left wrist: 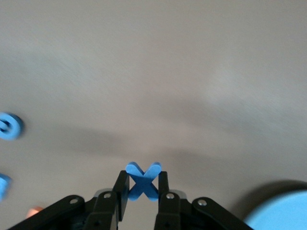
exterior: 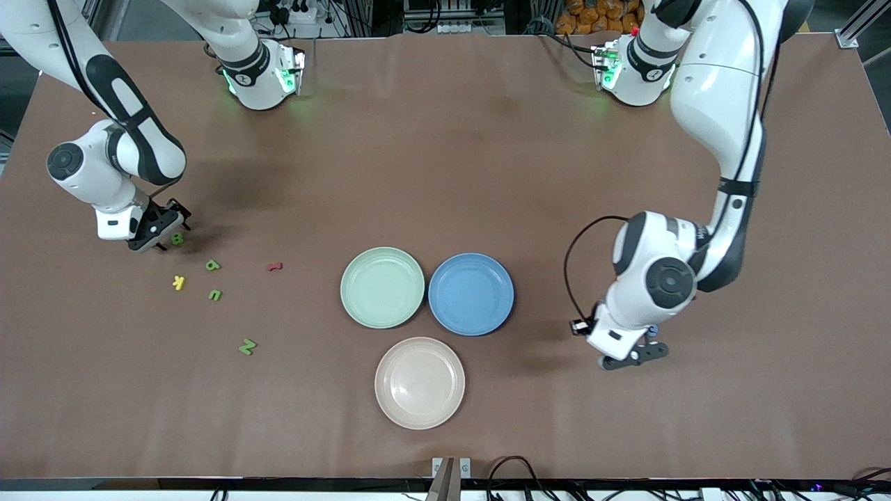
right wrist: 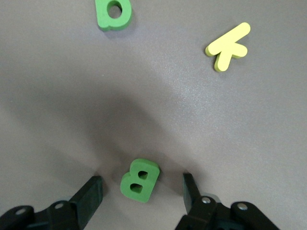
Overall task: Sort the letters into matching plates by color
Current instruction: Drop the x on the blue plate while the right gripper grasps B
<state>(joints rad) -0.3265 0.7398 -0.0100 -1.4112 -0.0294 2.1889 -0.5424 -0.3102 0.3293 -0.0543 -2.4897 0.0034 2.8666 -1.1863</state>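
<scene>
**Both arms busy: one letter gripped, one about to be**

Near the right arm's end of the table [exterior: 445, 139], the right gripper [right wrist: 141, 194] is low, fingers open either side of the green B [right wrist: 140, 179]. It should close squarely so the B doesn't twist out. The left gripper [left wrist: 141, 194] is clamped on a blue X [left wrist: 142, 181], toward the left arm's end, not yet at the blue plate [exterior: 471, 293]. The green plate [exterior: 382, 287] sits empty. Only the left wrist view shows the X; the front view hides it.
</scene>
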